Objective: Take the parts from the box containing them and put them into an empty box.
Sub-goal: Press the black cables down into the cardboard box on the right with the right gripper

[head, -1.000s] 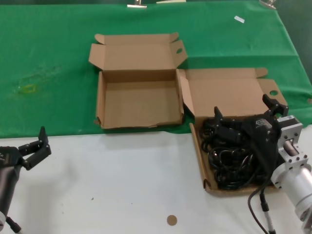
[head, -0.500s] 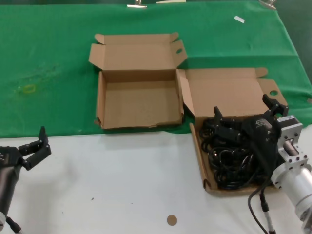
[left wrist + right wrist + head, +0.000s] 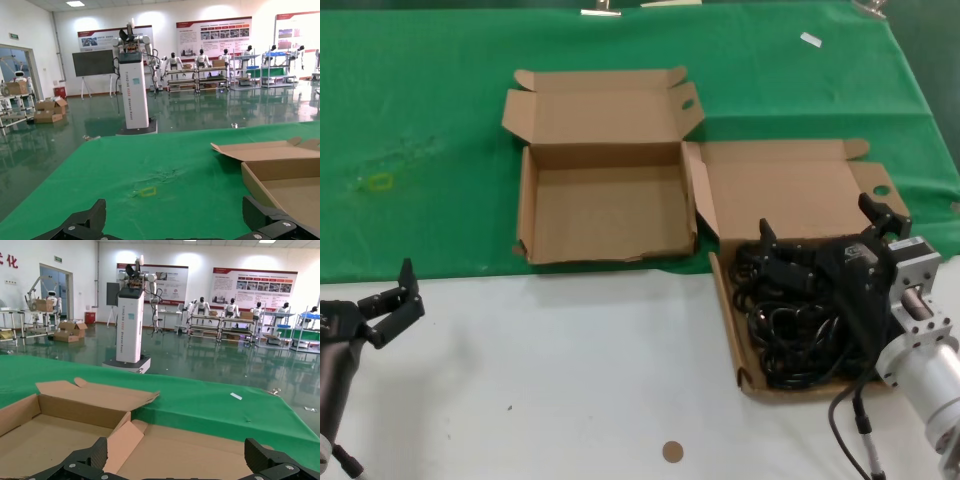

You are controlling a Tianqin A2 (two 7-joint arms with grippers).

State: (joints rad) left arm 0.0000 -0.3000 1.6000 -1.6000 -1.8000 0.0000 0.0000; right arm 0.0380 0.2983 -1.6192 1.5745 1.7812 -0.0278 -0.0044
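Green cloth covers the far half of the surface (image 3: pixel 570 380), white the near half; nothing has been moved across yet.

Ahead and to the left of the right end effector (image 3: pixel 825 235) lies the empty box (image 3: pixel 605 215), open and bare inside. The full box (image 3: pixel 790 190) sits directly under that end effector, holding the parts (image 3: pixel 790 330), a tangle of black cords all inside its walls. The right end effector hangs low over the cords with its fingers spread wide, gripping nothing as far as I can judge. The left end effector (image 3: pixel 395 300) waits well off to the far side, over the white surface, fingers apart. By my reading the whole transfer remains: every cord is still to be lifted and carried over.
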